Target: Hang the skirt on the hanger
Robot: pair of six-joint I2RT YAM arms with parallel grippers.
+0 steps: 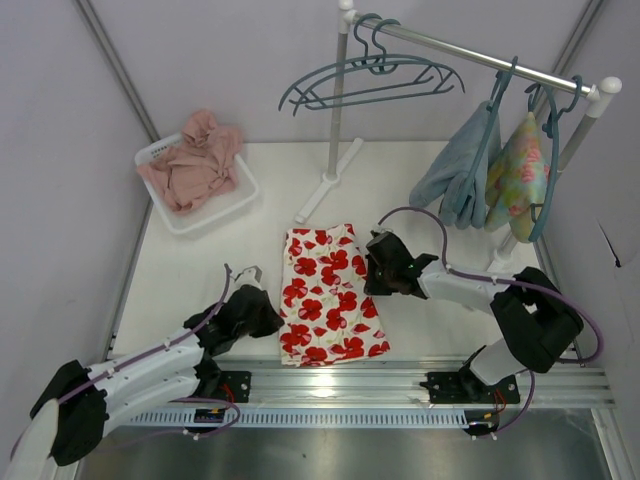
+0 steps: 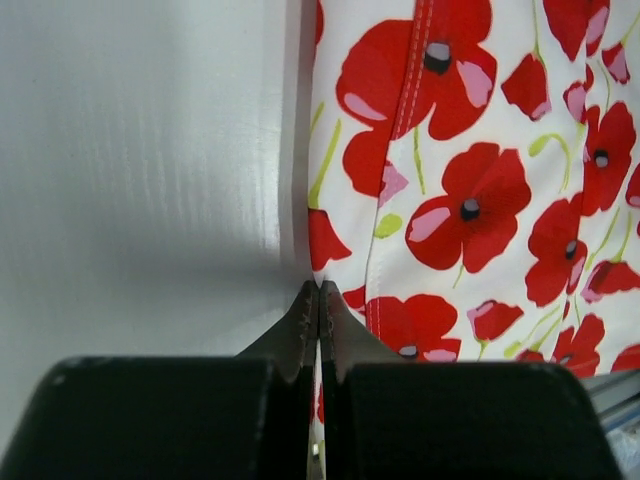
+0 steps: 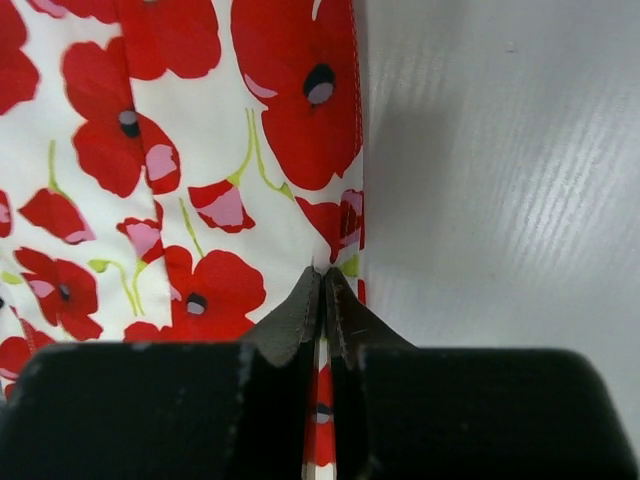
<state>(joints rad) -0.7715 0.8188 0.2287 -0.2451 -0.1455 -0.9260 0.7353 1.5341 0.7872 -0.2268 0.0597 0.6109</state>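
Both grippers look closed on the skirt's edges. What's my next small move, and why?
Probably open the left gripper to adjust its grip. The left gripper and right gripper are each shut on opposite side edges of the skirt, which lies flat on the table; the hanger hangs on the rail.

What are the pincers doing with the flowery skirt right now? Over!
Left pincer shut on skirt, left edge. Right pincer shut on right edge. Lies flat on table. Hanger up on rail; nothing in the way. Over.
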